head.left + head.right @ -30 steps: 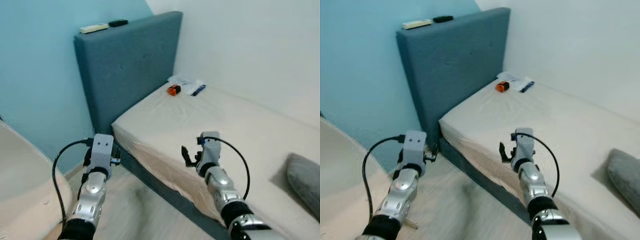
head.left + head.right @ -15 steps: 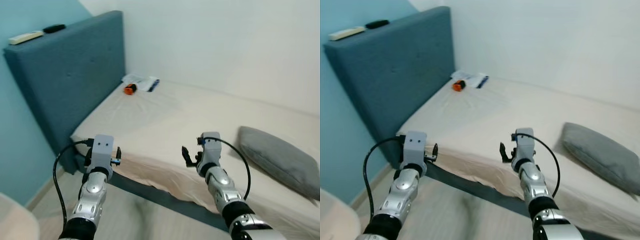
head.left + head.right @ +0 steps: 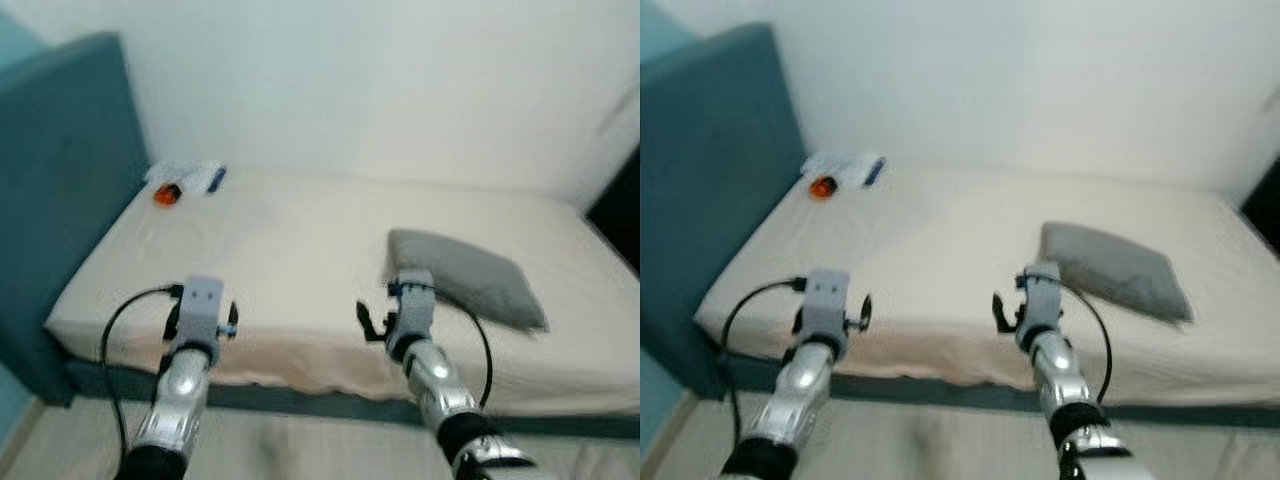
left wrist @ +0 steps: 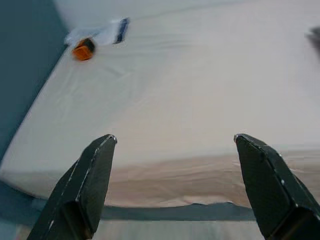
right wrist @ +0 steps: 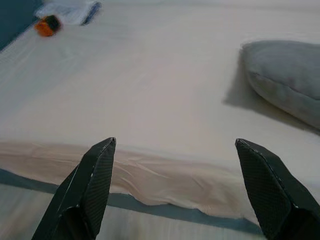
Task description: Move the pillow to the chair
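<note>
Left claw [image 4: 172,190] hanging out ahead of the bed's near edge, fingers spread wide, gripping nothing, pointing toward twelve o'clock across the sheet. Right claw [image 5: 175,192] doing the same, fingers splayed wide and holding nothing, aiming over the mattress with the pillow [image 5: 285,77] lying off toward two o'clock of it. Both silver forearms reaching up and forward from the lower part of the head views, elbows bent, wrists level, black cables looping off each wrist block. Left arm rising at about seven o'clock in the head views, right arm at about five o'clock, the two well apart and roughly level with each other.

Resting on the bed [image 3: 300,250]: a grey pillow, flat on the cream sheet, sitting toward three o'clock of the mattress's middle, just beyond the right wrist block and not touching either claw. Lying far off toward ten o'clock, near the wall: a small orange thing [image 3: 166,194] just beside some white packets [image 3: 190,175], one with a dark blue stripe. Standing at nine o'clock: a blue-grey headboard [image 3: 60,190], upright against the end of the mattress. Running along below the sheet's hem: a dark blue bed frame [image 3: 940,392], with pale wood floor [image 3: 920,445] beneath. Blurring softly across both head views.
</note>
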